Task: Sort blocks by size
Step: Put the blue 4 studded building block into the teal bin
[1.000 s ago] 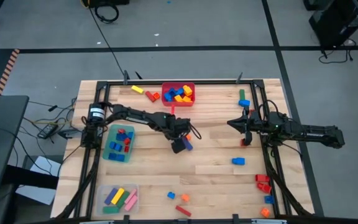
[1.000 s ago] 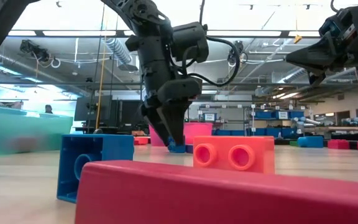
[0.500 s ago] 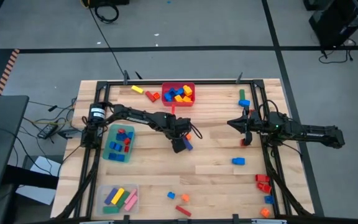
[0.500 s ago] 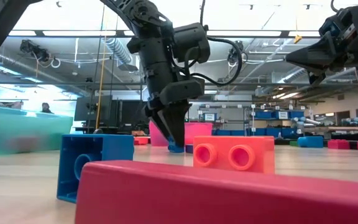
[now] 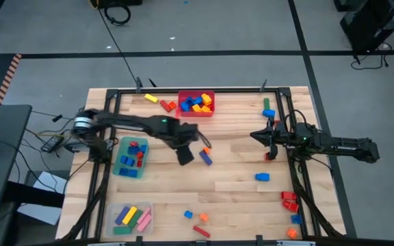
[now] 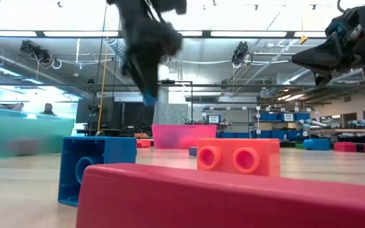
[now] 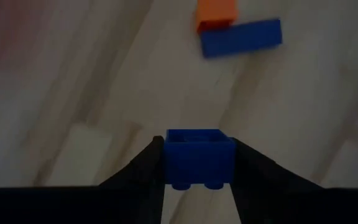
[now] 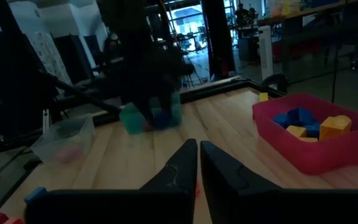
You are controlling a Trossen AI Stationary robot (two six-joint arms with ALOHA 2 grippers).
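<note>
Left gripper (image 7: 199,163): clamped on a small blue block (image 7: 200,157), pinched by its two side faces, studs toward the wrist; lifted off the table, likely so it clears the loose pieces in transit.
Position: above bare wood some way from the green bin (image 5: 131,156), on the side facing the table's middle; in the low view the blue block (image 6: 149,99) hung high at the fingertips.
Step, as judged: carry phase, pick done, drop not yet made. The green bin holds small blue and red pieces, so it looks the likely target.
Left on table: a blue bar (image 5: 205,158) with an orange piece at its end, farther from the green bin toward the table's middle; both also showed in the left wrist view beyond the held block.
Right gripper (image 8: 198,163): fingers pressed together, nothing between them; parked well apart from the green bin on the table's far side, seemingly waiting.
Other bins: red bin (image 5: 196,103) with mid-size blue and yellow blocks; clear bin (image 5: 130,217) with long bars.
Remaining: scattered blocks along the table edges, so sorting looked partway done.
</note>
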